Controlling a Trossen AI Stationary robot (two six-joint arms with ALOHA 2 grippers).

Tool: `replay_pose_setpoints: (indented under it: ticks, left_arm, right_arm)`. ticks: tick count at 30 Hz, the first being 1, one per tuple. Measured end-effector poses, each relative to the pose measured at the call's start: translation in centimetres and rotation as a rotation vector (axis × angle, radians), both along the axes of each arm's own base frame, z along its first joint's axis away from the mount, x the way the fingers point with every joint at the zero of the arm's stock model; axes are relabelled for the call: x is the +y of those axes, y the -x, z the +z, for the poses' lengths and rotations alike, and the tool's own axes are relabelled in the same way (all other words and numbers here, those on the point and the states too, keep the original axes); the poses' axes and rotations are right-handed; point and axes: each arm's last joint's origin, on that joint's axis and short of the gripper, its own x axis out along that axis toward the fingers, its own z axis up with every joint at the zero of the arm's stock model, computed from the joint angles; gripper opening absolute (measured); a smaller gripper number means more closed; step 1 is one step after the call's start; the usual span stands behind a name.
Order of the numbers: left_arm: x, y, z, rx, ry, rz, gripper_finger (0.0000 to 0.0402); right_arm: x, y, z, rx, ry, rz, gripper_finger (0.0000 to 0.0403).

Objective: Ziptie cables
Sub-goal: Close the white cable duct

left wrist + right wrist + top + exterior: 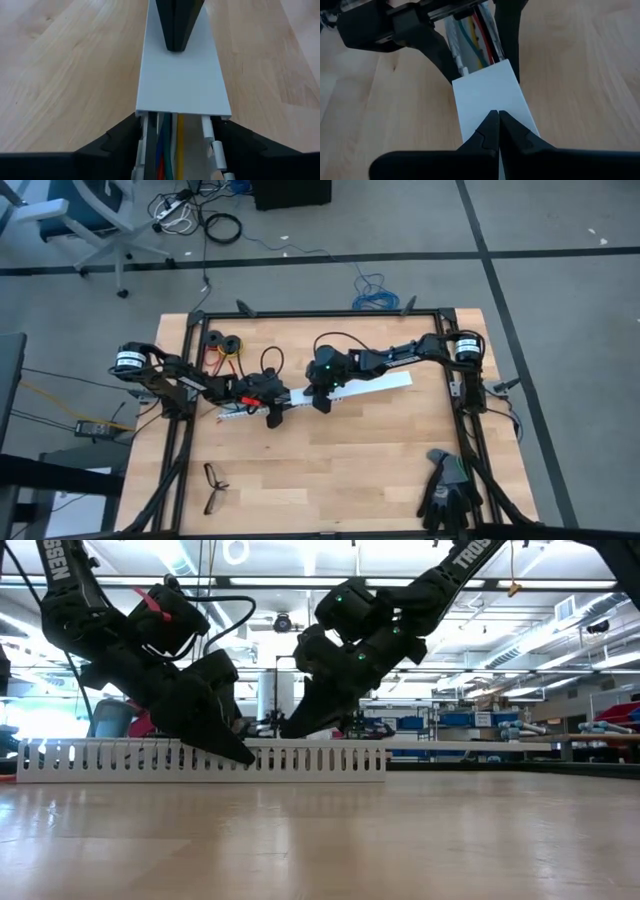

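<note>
A long white slotted strip (385, 383) lies on the wooden table, with a flat white cover (180, 75) over its right part. The cables (167, 147), yellow, red, blue and white, lie inside the strip's open channel and run in under the cover's end. My left gripper (180, 122) straddles the strip at the cover's end, one finger on each side wall. My right gripper (498, 114) is shut, its tips on top of the cover a little to the right. No ziptie shows. My left gripper is open around the slotted strip's two side walls (142, 127), just at the cover's end, between its two fingers. The fingers slant down from the table's left, along the strip. The strip rests flat on the table. My right gripper presses its shut fingertips (175, 45) down on the cover's top face (490, 95), midway across it. The fingers slant down from the table's right, along the strip.
Black eyeglasses (213, 485) lie near the front left. Black gloves (447, 490) lie at the front right. Dark rings with red and yellow cords (222, 345) sit at the back left. Bare wood spreads across the table's front middle.
</note>
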Motion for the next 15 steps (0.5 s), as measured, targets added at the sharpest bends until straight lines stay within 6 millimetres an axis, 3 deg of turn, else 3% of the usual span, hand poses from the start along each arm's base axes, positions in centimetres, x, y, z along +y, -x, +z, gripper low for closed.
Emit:
replay_pose_setpoints:
  ticks: [6,15]
  left_arm:
    - [-0.01,-0.03,0.01,-0.001,0.002,0.000,0.0231]
    - [-0.03,-0.16,0.22,-0.016,0.031,0.000,0.0301]
  right_arm:
    - [0.03,-0.04,0.35,-0.022,0.002,0.003,0.0000]
    - [0.03,-0.04,0.30,-0.020,0.000,0.004,0.0000]
